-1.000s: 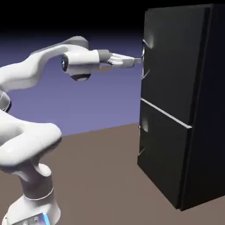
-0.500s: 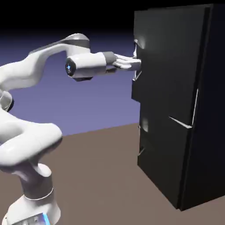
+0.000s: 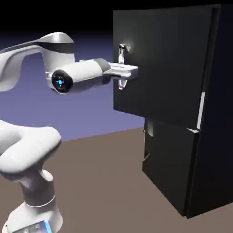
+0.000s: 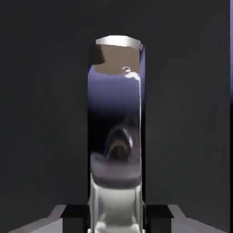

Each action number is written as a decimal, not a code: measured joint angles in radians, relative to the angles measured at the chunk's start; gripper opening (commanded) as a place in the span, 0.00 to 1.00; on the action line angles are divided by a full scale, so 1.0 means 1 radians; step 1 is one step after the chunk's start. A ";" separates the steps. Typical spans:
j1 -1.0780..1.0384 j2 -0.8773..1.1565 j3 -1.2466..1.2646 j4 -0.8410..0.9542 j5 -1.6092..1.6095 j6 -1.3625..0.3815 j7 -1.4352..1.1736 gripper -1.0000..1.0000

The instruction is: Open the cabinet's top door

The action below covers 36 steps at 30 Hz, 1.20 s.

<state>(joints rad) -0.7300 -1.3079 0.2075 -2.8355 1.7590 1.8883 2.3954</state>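
the gripper (image 3: 122,73) is closed on the bracket handle (image 3: 121,54) of the top door (image 3: 159,68), in the upper middle of the frame. the cabinet (image 3: 214,113) stands at right. the door looks stiff and hinged; the glossy handle (image 4: 116,132) may slip.

The claw (image 3: 122,72) grips the handle (image 3: 121,58) of the half-open top door (image 3: 159,68).

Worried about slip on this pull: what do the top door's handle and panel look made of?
The small bracket handle looks like polished metal: it mirrors the backdrop and the hand gripping it. The flat black top door panel looks matt, maybe painted metal or laminate; it shows only a faint sheen.
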 measured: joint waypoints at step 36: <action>0.400 1.152 -1.032 0.894 -0.733 -1.311 -0.535 0.00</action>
